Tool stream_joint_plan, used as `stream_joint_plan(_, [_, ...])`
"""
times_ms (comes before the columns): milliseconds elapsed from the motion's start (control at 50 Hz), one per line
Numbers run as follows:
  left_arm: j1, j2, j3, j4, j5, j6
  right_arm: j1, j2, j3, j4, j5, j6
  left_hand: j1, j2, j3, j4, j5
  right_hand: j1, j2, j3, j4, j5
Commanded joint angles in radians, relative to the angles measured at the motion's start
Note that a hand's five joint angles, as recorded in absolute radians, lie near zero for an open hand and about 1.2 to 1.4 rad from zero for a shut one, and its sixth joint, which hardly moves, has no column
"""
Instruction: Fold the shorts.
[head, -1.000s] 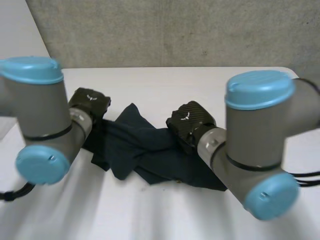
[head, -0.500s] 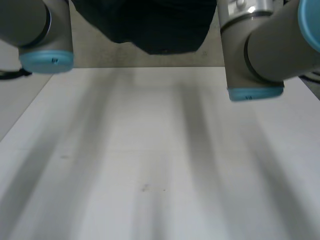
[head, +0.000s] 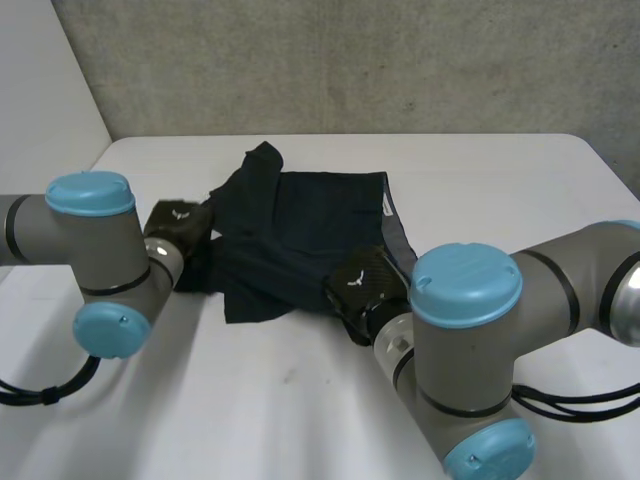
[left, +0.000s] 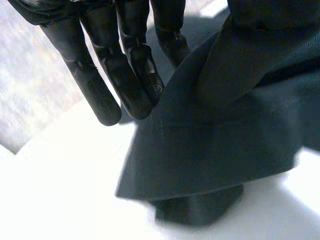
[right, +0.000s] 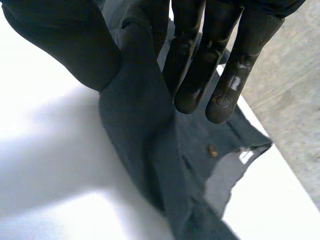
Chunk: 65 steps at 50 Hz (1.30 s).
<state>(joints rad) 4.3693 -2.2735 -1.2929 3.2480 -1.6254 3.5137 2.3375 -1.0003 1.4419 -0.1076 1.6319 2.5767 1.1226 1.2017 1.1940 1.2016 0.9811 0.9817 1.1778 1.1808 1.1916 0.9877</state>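
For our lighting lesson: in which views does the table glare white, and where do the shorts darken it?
Left wrist view: the table glares white past the fingers, dark under the shorts' hanging edge. Right wrist view: white glare beside the shorts. Head view: even light, no glare.

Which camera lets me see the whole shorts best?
The head view: the shorts lie on the table, nearly whole. The wrist views show close-up folds pinched by the left hand and right hand.
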Motion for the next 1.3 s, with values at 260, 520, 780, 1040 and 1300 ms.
stream_joint_plan(260, [0.007, 0.340, -0.251, 0.016, 0.044, 0.021, -0.007, 0.045, -0.189, 0.045, 0.005, 0.388, -0.809, -0.888, -0.881, -0.888, -0.842, 0.415, 0.218, 0.215, 0.205, 0.234])
stream_joint_plan(520, [-0.028, 0.655, -0.594, 0.053, 0.032, -0.218, -0.007, -0.009, -0.291, 0.141, 0.000, 0.451, -0.589, -0.668, -0.661, -0.668, -0.622, 0.415, 0.218, 0.215, 0.205, 0.234])
stream_joint_plan(780, [-0.128, 0.505, -0.566, -0.005, 0.013, -0.504, 0.000, -0.081, -0.296, 0.184, -0.001, 0.471, -0.533, -0.612, -0.605, -0.612, -0.566, 0.415, 0.218, 0.215, 0.205, 0.234])
stream_joint_plan(1040, [-0.169, 0.375, -0.462, -0.007, -0.091, -0.574, 0.028, -0.100, -0.304, 0.195, -0.001, 0.502, -0.686, -0.765, -0.757, -0.765, -0.719, 0.415, 0.218, 0.215, 0.205, 0.234])
stream_joint_plan(1300, [-0.218, 0.305, -0.375, -0.004, -0.117, -0.639, 0.043, -0.100, -0.304, 0.197, -0.001, 0.516, -0.727, -0.806, -0.798, -0.806, -0.760, 0.415, 0.218, 0.215, 0.205, 0.234])
